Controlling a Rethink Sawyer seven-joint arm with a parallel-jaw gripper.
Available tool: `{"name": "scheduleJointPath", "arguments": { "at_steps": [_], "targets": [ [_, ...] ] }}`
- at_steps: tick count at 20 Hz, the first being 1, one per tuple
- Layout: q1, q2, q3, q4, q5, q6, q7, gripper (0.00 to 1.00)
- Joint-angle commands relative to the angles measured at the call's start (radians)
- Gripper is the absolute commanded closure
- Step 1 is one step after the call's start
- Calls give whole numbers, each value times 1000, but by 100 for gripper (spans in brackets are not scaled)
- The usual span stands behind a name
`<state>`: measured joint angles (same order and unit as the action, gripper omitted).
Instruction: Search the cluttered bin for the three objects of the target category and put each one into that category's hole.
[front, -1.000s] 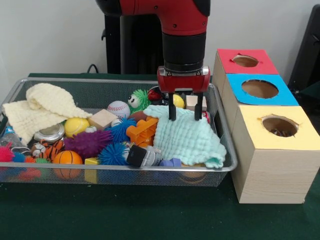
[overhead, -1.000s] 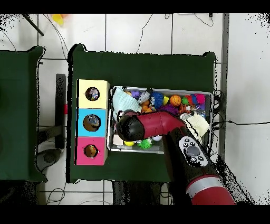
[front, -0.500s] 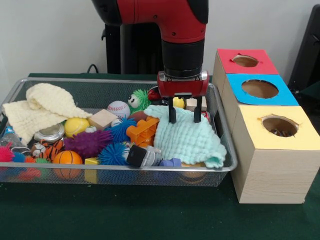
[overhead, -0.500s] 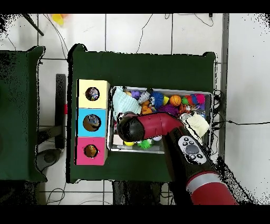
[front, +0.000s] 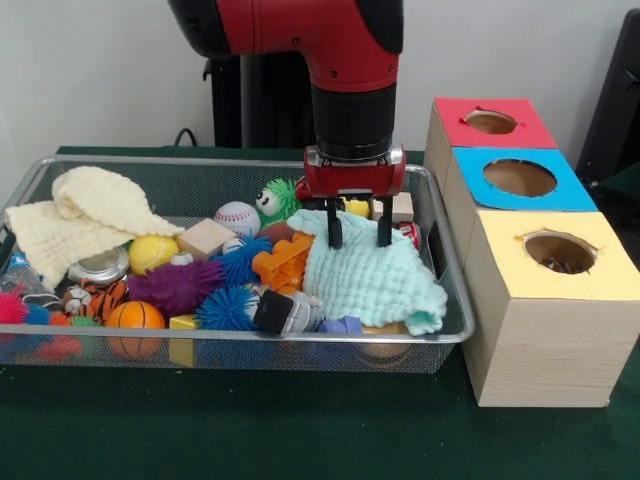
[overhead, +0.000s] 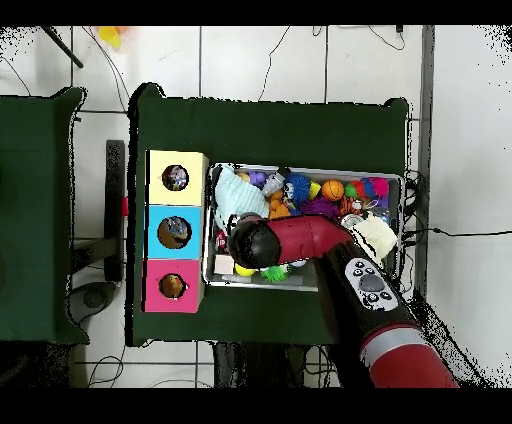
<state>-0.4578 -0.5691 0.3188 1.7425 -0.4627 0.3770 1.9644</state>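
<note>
Where the wire bin (front: 455, 325) holds its clutter, we record: 1 gripper (front: 356, 236), fingers (front: 335, 232) spread apart, tips touching the upper edge of 1 mint cloth (front: 372, 278) without pinching it; 3 hole boxes beside the bin, red (front: 490, 125), blue (front: 520, 180), yellow (front: 550, 300).

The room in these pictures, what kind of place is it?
Probably a robotics lab: a robot arm over a mesh bin of toys, three colour-topped sorting boxes, and cables across the tiled floor.

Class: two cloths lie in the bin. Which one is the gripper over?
The mint-green cloth nearest the boxes; the gripper hangs open over its top edge. The cream cloth lies at the bin's opposite end.
</note>
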Motion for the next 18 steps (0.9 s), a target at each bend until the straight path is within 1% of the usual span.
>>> {"name": "scheduleJointPath", "arguments": {
  "at_steps": [1, 2, 4, 8, 10, 13, 18],
  "targets": [
    [-116, -121, 119, 73, 28, 124, -118, 0],
    [-129, -144, 130, 82, 37, 150, -133, 0],
    [-161, -151, 158, 89, 45, 171, -153, 0],
    [-220, -91, 211, 76, 29, 158, -180, 0],
    [-238, -86, 232, 68, 26, 178, -193, 0],
    [-254, -92, 252, 56, 24, 212, -201, 0],
    [-262, -71, 262, 25, -20, 208, -208, 0]
  ]
}}
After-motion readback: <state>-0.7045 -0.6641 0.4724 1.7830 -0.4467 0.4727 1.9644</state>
